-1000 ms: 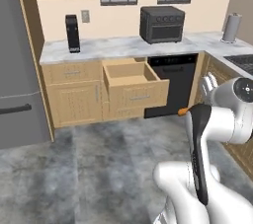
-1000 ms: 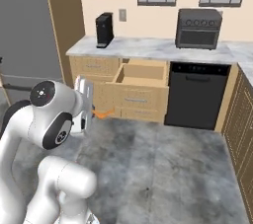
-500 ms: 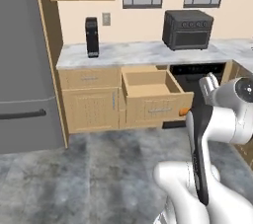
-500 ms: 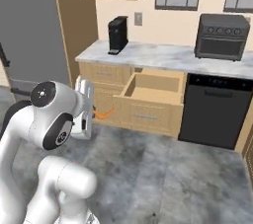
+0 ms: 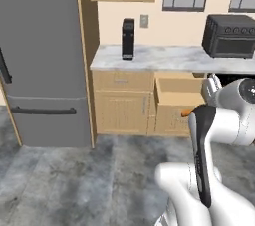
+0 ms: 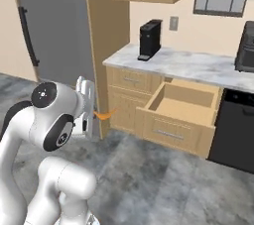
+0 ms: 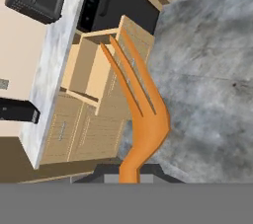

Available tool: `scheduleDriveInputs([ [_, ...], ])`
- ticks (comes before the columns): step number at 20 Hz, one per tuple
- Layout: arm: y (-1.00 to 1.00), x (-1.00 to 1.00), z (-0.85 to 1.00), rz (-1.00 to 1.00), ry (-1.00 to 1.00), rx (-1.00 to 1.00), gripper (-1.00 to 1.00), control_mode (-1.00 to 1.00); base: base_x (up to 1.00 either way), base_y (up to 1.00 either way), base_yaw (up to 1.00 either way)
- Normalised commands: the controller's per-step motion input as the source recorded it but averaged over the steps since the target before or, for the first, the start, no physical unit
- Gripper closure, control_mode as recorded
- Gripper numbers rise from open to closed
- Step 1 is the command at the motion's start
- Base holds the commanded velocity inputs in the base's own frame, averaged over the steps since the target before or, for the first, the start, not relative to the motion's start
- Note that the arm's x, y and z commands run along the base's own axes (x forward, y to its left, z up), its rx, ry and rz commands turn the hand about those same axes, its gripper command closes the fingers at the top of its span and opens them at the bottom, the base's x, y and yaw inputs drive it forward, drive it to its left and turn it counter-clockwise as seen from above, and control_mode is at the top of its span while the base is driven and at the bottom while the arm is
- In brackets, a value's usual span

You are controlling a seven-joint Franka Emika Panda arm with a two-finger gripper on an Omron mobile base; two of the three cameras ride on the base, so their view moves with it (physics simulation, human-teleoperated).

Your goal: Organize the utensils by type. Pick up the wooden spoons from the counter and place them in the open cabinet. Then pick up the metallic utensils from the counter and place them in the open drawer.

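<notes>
While the pincer [image 7: 129, 171] stays closed on it, an orange fork [image 7: 141, 107] hangs above the grey floor [image 7: 207, 80].
Its 3 tines point toward the open drawer [image 6: 181, 106], which juts from under the marbled worktop [image 6: 198, 68]; a black coffee machine [image 6: 149, 39] stands on that worktop beside the grey fridge [image 5: 42, 56].

Open drawer [image 6: 184, 105] bare inside; coffee maker [image 6: 149, 39] on counter [image 6: 198, 66].
</notes>
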Motion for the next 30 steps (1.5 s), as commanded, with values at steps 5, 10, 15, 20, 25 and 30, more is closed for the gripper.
scheduleDriveInputs([
  [5, 0.0, 0.0, 0.0, 0.0, 0.0, 0.0, 1.0, 1.0, 0.58, 0.3, 0.32],
  [10, 0.0, 0.0, 0.0, 0.0, 0.0, 0.0, 1.0, 1.0, 0.7, 0.24, 0.31],
  [15, 0.0, 0.0, 0.0, 0.0, 0.0, 0.0, 1.0, 1.0, 0.85, 0.25, 0.24],
  [20, 0.0, 0.0, 0.0, 0.0, 0.0, 0.0, 1.0, 1.0, 0.91, 0.25, 0.14],
  [25, 0.0, 0.0, 0.0, 0.0, 0.0, 0.0, 1.0, 1.0, 0.77, 0.28, -0.01],
  [30, 0.0, 0.0, 0.0, 0.0, 0.0, 0.0, 1.0, 1.0, 0.6, 0.21, -0.19],
])
